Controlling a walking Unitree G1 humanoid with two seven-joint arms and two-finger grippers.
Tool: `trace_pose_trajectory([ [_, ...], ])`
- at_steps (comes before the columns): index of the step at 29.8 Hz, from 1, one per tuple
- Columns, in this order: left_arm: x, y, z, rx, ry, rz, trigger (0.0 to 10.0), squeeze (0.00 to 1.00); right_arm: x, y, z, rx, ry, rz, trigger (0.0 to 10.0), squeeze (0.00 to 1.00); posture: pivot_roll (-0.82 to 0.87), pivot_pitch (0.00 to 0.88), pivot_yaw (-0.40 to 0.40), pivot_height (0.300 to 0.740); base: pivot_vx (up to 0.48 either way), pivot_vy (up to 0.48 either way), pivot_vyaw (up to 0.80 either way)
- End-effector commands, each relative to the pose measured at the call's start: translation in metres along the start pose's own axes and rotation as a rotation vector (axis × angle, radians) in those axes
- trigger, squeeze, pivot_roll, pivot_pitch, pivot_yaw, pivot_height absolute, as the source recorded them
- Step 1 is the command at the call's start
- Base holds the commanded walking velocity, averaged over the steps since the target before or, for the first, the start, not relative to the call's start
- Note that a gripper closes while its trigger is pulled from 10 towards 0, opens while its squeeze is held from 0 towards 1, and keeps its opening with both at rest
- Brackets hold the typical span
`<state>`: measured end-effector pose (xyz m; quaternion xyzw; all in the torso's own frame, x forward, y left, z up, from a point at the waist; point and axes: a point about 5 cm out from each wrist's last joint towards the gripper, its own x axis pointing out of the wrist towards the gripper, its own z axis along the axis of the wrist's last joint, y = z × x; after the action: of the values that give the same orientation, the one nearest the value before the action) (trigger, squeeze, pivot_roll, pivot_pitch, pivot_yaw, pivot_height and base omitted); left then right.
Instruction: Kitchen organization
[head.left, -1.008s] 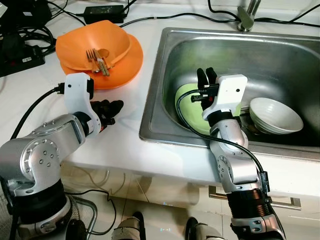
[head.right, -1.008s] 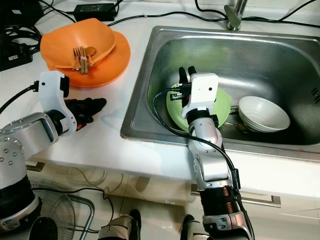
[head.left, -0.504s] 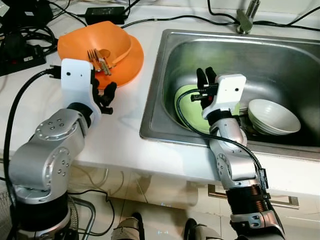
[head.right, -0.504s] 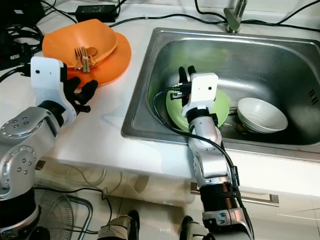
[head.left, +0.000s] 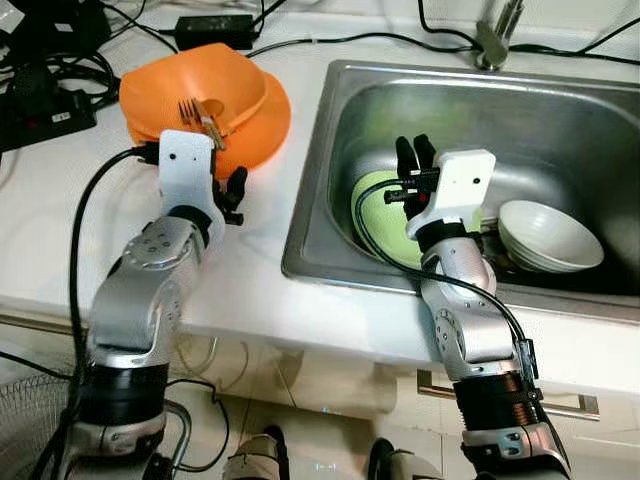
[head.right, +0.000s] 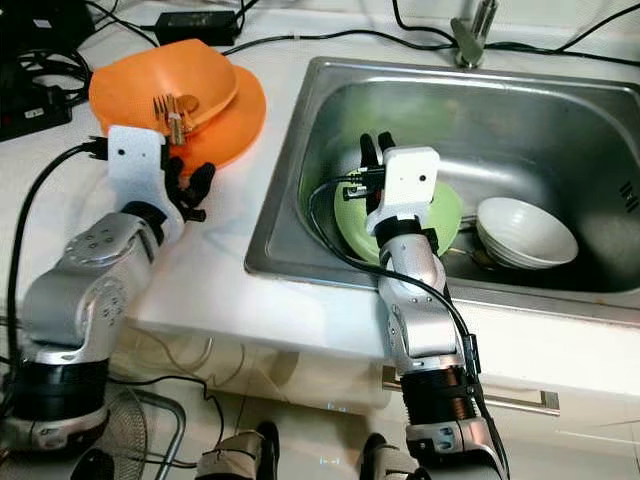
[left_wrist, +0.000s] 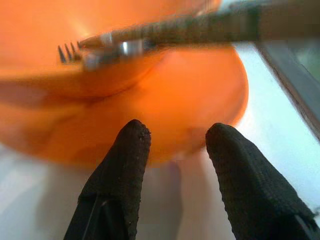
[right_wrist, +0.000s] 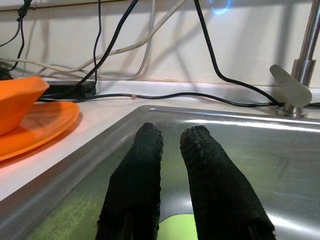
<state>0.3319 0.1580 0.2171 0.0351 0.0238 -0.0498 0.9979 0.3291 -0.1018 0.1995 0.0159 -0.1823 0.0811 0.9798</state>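
We see our left gripper (head.left: 233, 190) low over the white bench (head.left: 60, 190), right at the near rim of the orange plate (head.left: 262, 130). Its jaws are spread, holding nothing; in the left wrist view the two black fingertips (left_wrist: 131, 142) stand apart just short of the plate's edge, though we cannot tell whether they touch it. An orange bowl (head.left: 175, 82) sits on the plate, and a fork and other cutlery (head.left: 204, 118) rest in the bowl with handles leaning over its near rim.

Our right gripper (head.left: 411, 158) is held up over the stainless sink (head.left: 560, 110), above the green plate (head.left: 378, 215) that lies on the sink floor at its left part. Its jaws point toward the back of the basin and are close together with a narrow gap, gripping nothing; the right wrist view shows the fingers (right_wrist: 137, 165) side by side over the green surface. A white bowl (head.left: 548, 232) lies in the sink to the right of the green plate, near the arm's white wrist housing.

At the back of the bench we see black cables (head.left: 330, 40), a power adapter (head.left: 210, 30) and the base of the tap (head.left: 494, 42).
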Motion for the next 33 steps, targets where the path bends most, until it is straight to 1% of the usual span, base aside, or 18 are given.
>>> trace_pose_trajectory([
  [1,0.004,0.000,0.002,0.017,-0.021,0.002,10.0,0.00,-0.013,-0.005,-0.024,0.030,0.088,-0.022,10.0,0.00,0.17,0.189,0.090,0.740,0.000,0.000,0.00],
  [5,0.012,0.003,0.003,0.001,-0.048,0.017,10.0,0.00,-0.015,-0.005,-0.024,0.027,0.090,-0.023,10.0,0.00,0.16,0.190,0.091,0.740,0.000,0.000,0.00],
  [9,0.014,0.005,0.008,-0.026,-0.073,0.023,10.0,0.00,-0.016,-0.006,-0.024,0.027,0.092,-0.025,10.0,0.00,0.16,0.190,0.091,0.740,0.000,0.000,0.00],
  [13,0.016,0.009,0.005,-0.022,-0.068,0.039,10.0,0.00,-0.016,-0.005,-0.025,0.027,0.093,-0.025,10.0,0.00,0.16,0.191,0.091,0.740,0.000,0.000,0.00],
  [20,0.028,0.018,0.003,-0.045,-0.064,0.091,10.0,0.00,-0.016,-0.006,-0.024,0.026,0.094,-0.027,10.0,0.00,0.15,0.194,0.095,0.740,0.000,0.000,0.00],
  [22,0.031,0.019,0.002,-0.067,-0.054,0.102,10.0,0.00,-0.017,-0.007,-0.024,0.024,0.094,-0.030,10.0,0.00,0.15,0.194,0.098,0.740,0.000,0.000,0.00],
  [28,0.036,0.018,0.000,-0.095,-0.027,0.104,10.0,0.00,-0.018,-0.008,-0.024,0.021,0.095,-0.034,10.0,0.00,0.15,0.194,0.103,0.740,0.000,0.000,0.00],
  [29,0.038,0.018,-0.001,-0.097,-0.014,0.098,10.0,0.00,-0.018,-0.008,-0.024,0.020,0.095,-0.034,10.0,0.00,0.15,0.195,0.106,0.740,0.000,0.000,0.00],
  [30,0.040,0.016,-0.001,-0.123,0.016,0.086,10.0,0.00,-0.018,-0.008,-0.024,0.019,0.095,-0.035,10.0,0.00,0.16,0.194,0.110,0.740,0.000,0.000,0.00],
  [33,0.042,0.017,0.001,-0.151,0.052,0.076,10.0,0.00,-0.017,-0.007,-0.024,0.021,0.094,-0.035,10.0,0.00,0.17,0.193,0.118,0.740,0.000,0.000,0.00],
])
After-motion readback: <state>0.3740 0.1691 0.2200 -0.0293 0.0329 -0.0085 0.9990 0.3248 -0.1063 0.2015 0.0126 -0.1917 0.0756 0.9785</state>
